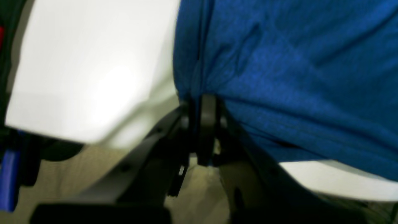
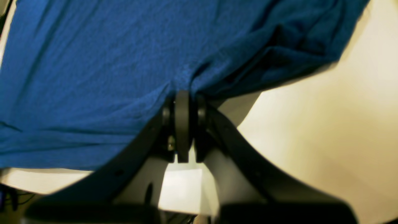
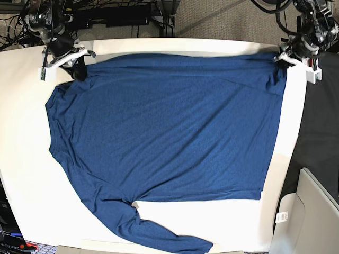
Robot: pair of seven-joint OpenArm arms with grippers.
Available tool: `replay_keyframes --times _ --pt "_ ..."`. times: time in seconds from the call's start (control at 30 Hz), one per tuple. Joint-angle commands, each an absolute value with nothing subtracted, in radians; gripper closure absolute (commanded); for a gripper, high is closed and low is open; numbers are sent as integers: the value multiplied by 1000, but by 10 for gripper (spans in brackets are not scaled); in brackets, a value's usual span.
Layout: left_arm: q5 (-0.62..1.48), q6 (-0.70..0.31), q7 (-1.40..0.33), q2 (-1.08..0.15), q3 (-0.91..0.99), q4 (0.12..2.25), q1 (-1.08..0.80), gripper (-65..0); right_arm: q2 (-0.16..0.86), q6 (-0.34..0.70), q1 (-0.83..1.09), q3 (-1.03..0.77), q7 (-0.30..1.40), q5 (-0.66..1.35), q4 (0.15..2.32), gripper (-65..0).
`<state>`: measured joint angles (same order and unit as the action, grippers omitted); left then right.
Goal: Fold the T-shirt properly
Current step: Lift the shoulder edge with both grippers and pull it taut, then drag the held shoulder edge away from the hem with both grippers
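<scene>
Covering white table [image 3: 21, 174]: T-shirt [image 3: 169, 132].

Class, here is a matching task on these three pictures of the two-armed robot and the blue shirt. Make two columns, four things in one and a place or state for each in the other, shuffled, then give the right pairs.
Things:
1. T-shirt
2. left pincer
3. right pincer
4. table

Places or states:
A. white, bearing the garment
B. shut on cloth, at the base view's top right
C. dark blue, spread out flat
D. shut on cloth, at the base view's top left

Pairs: 1-C, 2-B, 3-D, 4-A
</scene>
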<state>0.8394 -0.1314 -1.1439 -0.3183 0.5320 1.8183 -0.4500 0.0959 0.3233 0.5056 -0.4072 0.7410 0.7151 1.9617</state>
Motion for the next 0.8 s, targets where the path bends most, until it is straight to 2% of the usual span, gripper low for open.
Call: replay_keyframes --times 0.0,0.17,0.23,0.5,0.77 --pt "832 -128 -1129 -341 553 1844 -456 -2 104 326 516 -414 714 737 1982 -2" --pt "834 -130 -1129 -343 575 1860 -466 -2 104 326 515 -414 713 771 1988 -2" --pt "834 -130 -1130 -343 570 1860 -444 -2 104 326 460 -418 714 763 1986 -2" --pt "834 -130 -1228 -300 567 1856 -197 -2 104 326 193 -415 714 653 1853 -2" --pt "828 -125 -1227 -285 492 1779 -35 -2 105 326 -15 -417 710 644 1656 -3"
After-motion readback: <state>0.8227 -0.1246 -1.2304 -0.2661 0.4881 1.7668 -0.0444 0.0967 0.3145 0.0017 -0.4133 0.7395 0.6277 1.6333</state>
